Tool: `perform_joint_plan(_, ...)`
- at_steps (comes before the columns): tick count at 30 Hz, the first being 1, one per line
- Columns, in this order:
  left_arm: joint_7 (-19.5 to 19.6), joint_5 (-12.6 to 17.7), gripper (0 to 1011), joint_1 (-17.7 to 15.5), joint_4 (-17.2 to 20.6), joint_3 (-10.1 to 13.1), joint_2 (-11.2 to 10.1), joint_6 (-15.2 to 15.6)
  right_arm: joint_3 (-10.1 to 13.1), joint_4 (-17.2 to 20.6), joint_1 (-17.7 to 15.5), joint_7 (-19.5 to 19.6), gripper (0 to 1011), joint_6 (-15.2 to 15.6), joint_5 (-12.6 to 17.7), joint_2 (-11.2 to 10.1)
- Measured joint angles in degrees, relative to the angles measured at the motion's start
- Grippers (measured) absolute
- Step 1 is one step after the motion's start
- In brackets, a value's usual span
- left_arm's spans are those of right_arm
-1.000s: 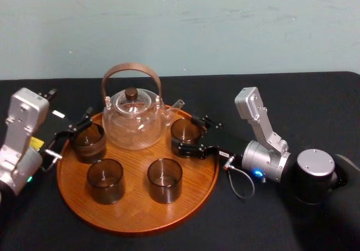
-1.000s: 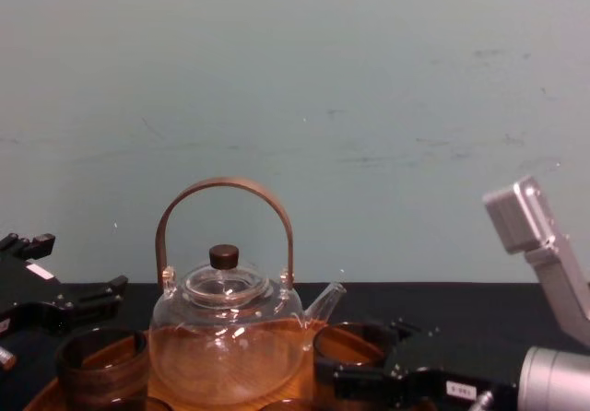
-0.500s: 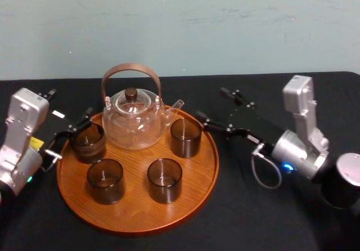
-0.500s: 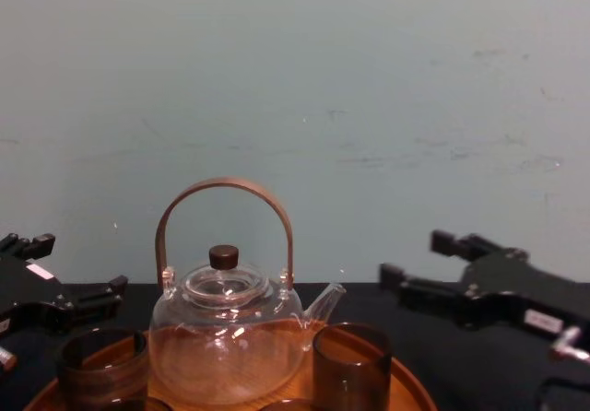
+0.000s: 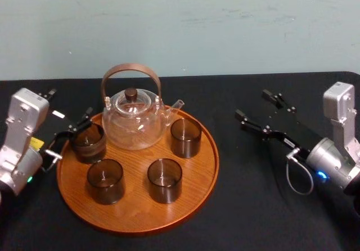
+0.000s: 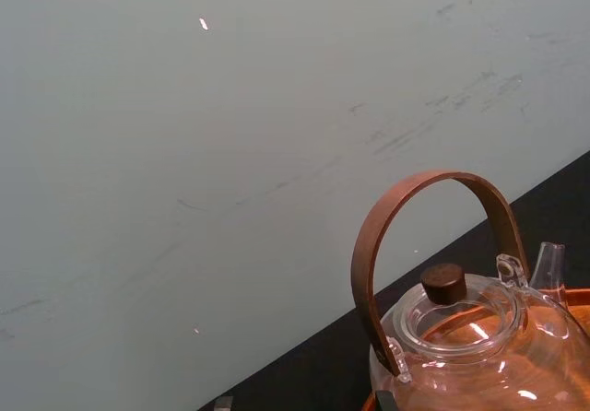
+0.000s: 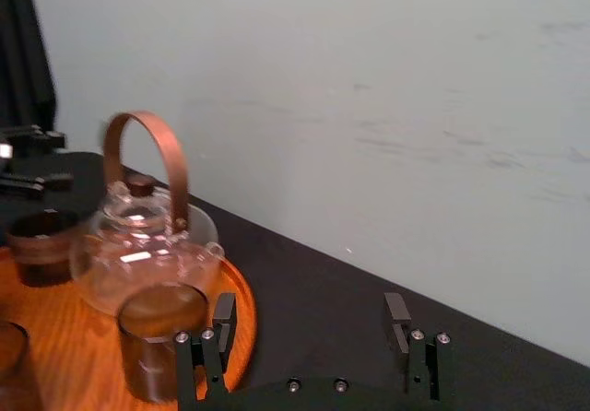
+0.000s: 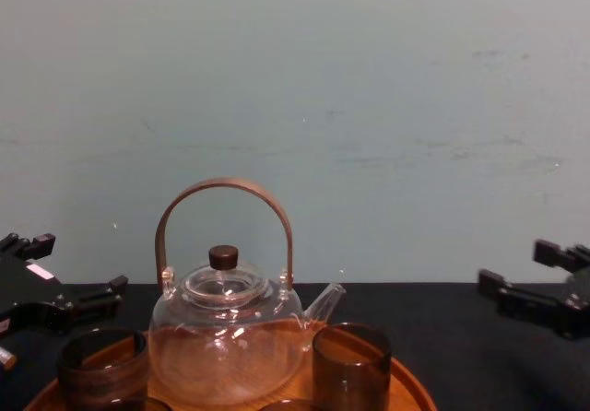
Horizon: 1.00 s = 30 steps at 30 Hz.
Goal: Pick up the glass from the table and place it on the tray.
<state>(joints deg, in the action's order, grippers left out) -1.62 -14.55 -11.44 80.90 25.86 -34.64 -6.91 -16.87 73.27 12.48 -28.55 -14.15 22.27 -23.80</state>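
Observation:
The round orange-brown wooden tray (image 5: 194, 186) holds a glass teapot (image 5: 133, 121) and several smoky brown glasses. One glass (image 5: 185, 137) stands upright on the tray just right of the teapot, also seen in the chest view as the glass (image 8: 350, 367) and in the right wrist view as the glass (image 7: 162, 337). My right gripper (image 5: 256, 107) hovers open and empty over the black table, well right of the tray. My left gripper (image 5: 70, 138) is open at the tray's left rim, beside the back-left glass (image 5: 88, 142).
Two more glasses (image 5: 105, 180) (image 5: 165, 179) stand at the tray's front. The teapot's brown arched handle (image 8: 224, 190) rises high above the glasses. Black cloth covers the table (image 5: 264, 206), and a pale wall (image 5: 225, 26) closes the back.
My right gripper drew back from around the glass right of the teapot, to the right, off the tray. The left arm stayed still.

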Motion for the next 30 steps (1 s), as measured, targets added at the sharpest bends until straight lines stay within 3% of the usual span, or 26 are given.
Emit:
perform_joint_plan(12, 0.0, 0.0, 1001, 0.0, 0.0, 0.0, 0.0, 0.0, 3.18, -0.68, -2.71, 2.55, 1002, 0.44, -1.01, 0.5)
perform_joint_plan(30, 0.0, 0.0, 1001, 0.01, 0.0, 0.0, 0.0, 0.0, 3.0, -0.69, -2.61, 2.44, 1002, 0.4, -1.04, 0.39)
